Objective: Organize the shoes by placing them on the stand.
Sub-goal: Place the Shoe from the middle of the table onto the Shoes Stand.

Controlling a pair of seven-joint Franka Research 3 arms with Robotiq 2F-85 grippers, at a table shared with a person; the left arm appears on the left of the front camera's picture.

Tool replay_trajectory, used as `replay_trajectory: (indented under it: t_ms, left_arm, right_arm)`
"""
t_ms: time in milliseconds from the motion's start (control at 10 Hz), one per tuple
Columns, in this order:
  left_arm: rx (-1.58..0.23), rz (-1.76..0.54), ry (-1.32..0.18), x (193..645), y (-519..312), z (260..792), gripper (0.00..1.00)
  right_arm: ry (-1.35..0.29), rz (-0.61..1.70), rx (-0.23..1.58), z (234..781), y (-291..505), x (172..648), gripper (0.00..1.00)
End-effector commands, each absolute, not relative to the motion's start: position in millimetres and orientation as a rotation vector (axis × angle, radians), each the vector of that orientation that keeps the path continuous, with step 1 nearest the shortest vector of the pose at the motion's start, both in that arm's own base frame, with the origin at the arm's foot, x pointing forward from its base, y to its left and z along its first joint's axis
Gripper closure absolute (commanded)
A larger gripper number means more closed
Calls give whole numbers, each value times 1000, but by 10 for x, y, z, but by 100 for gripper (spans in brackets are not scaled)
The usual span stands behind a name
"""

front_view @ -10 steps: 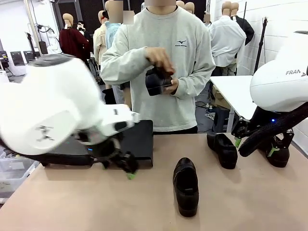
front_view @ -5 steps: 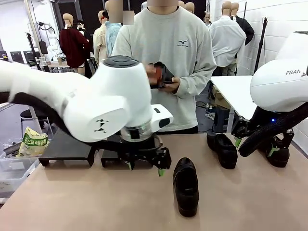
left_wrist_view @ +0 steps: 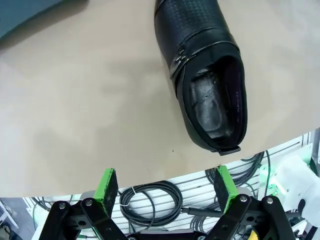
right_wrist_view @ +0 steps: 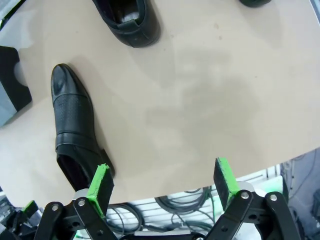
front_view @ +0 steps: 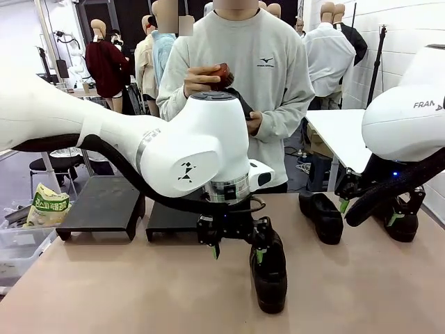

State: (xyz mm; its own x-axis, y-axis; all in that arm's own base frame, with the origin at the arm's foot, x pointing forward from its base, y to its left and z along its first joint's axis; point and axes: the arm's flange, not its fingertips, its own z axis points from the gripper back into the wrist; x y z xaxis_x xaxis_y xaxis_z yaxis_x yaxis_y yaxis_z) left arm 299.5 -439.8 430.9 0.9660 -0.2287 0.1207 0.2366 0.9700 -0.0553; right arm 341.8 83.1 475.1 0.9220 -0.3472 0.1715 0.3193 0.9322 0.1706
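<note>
The left claw (left_wrist_view: 166,187) stands wide open with nothing between its green pads, and the nearest shoe (left_wrist_view: 207,75) lies on the table just ahead of it, heel end toward the fingers, toe pointing away, set off toward one finger rather than centred. It looks light and not fragile: a stiff sole, a firm heel cup and a smooth, slightly shiny upper that would probably give a little and could slip under the pads. The surest hold is likely across the two side walls at the mouth, or one finger inside the opening and one outside. In this wrist view the toe is cut off by the frame. The right claw (right_wrist_view: 162,182) is open too and empty, with that shoe off to one side of it and a second shoe (right_wrist_view: 127,20) farther ahead, its toe out of frame. From the front, the left wrist covers the toe of the nearest shoe and part of the closer black stand (front_view: 170,219), which sits beyond the claw. Farther off, the person's hands (front_view: 201,80) hold something dark that I cannot identify.
</note>
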Motion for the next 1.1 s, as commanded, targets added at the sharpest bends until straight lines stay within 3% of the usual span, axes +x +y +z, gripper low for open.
replay_trajectory:
  t_ms: [0,300,1000]
  left_arm:
    - [-47,-259,-152,2917,-4297,4379,0]
    - [-117,-119,-51,3097,-4540,4162,0]
    - [-130,-62,-28,3337,-4601,3914,0]
  right_arm:
    - [-197,-340,143,4749,824,3418,0]
    - [-197,-340,143,4749,824,3418,0]
    - [-197,-340,143,4749,824,3418,0]
